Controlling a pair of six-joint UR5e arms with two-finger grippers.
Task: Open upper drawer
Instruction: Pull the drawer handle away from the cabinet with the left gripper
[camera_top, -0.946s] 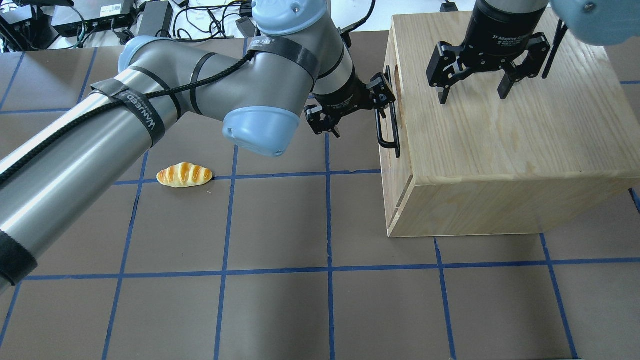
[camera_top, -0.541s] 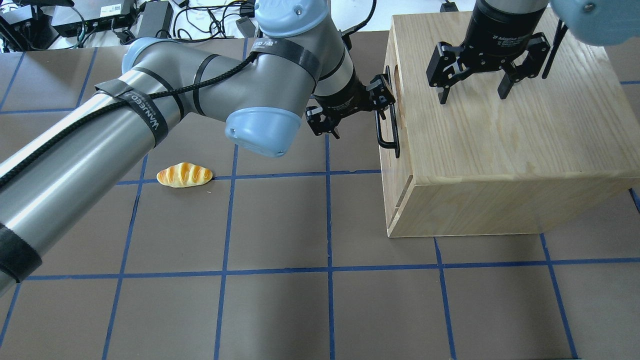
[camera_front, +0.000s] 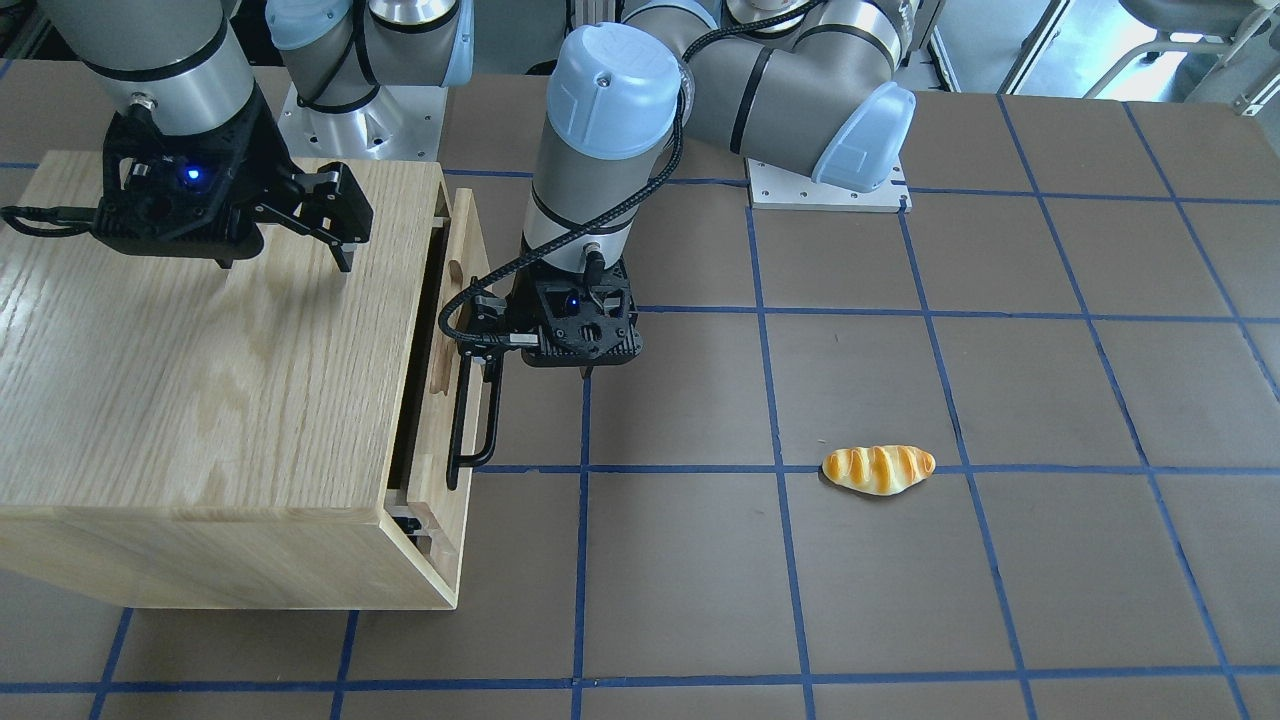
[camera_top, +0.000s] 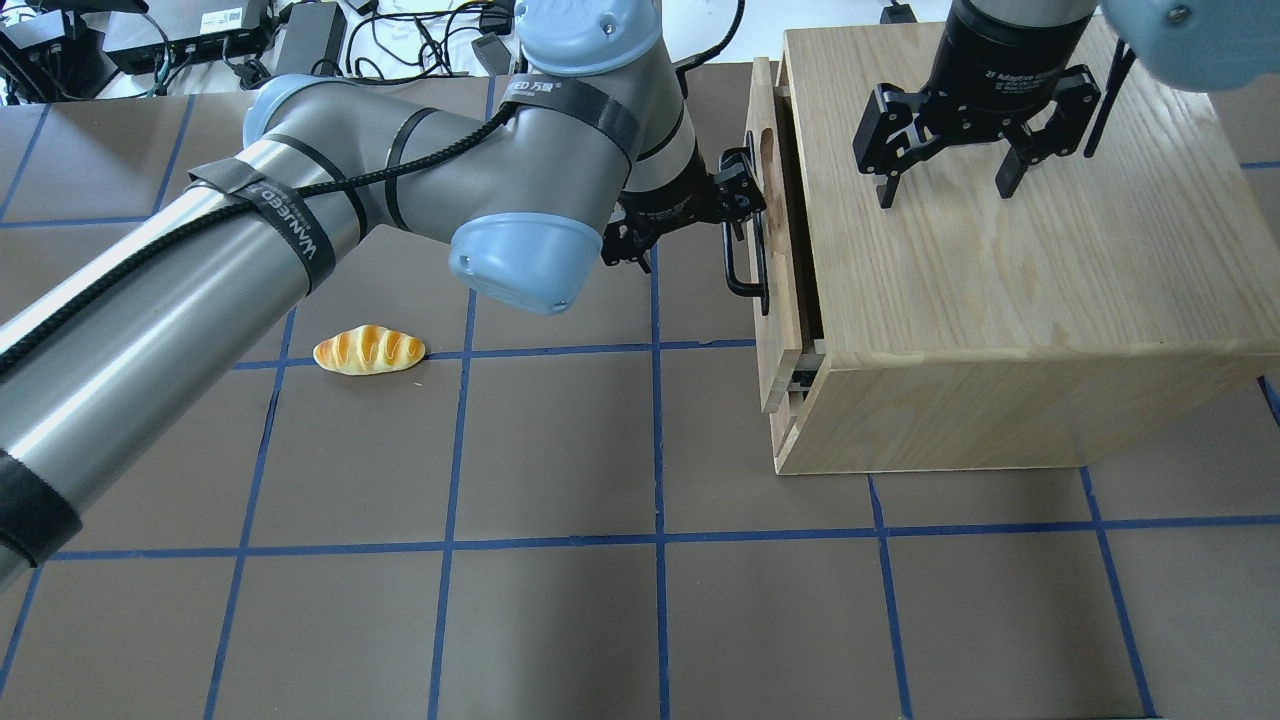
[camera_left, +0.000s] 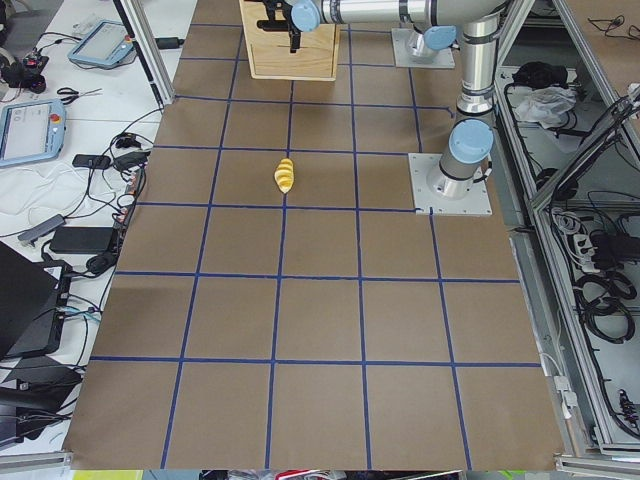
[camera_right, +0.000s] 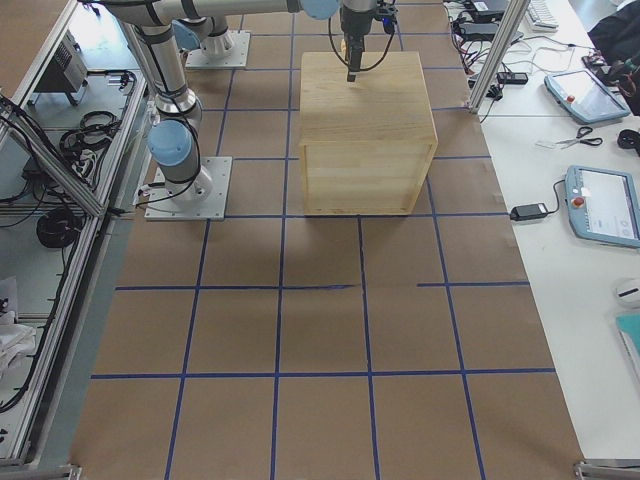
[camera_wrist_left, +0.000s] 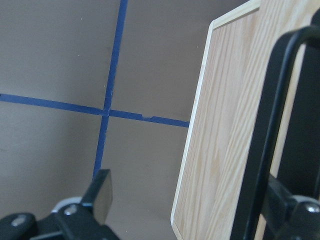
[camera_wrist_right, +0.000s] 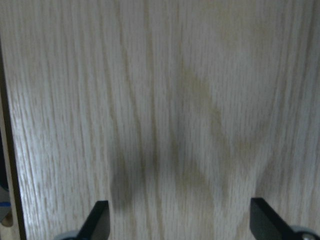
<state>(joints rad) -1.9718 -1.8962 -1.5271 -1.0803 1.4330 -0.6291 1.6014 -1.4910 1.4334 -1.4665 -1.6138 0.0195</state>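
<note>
The upper drawer (camera_top: 778, 345) is a light oak front panel with a black bar handle (camera_top: 745, 262) and an oval notch; it stands a little way out of the oak cabinet (camera_top: 1000, 300), with a dark gap behind it (camera_front: 425, 330). My left gripper (camera_top: 690, 235) is open, and one of its fingers (camera_wrist_left: 295, 212) is hooked behind the handle (camera_wrist_left: 270, 125). My right gripper (camera_top: 945, 190) is open, fingertips down at the cabinet's top (camera_wrist_right: 165, 100). I cannot tell if they touch it.
A toy bread roll (camera_top: 368, 350) lies on the brown mat left of the cabinet in the overhead view, right of it in the front-facing view (camera_front: 878, 469). Blue tape lines grid the mat. Cables and boxes lie beyond the table's far edge (camera_top: 200, 40).
The upper drawer has slid out of the cabinet toward the overhead view's left, opening a gap. My left gripper moved left with the handle. The right gripper has not moved.
</note>
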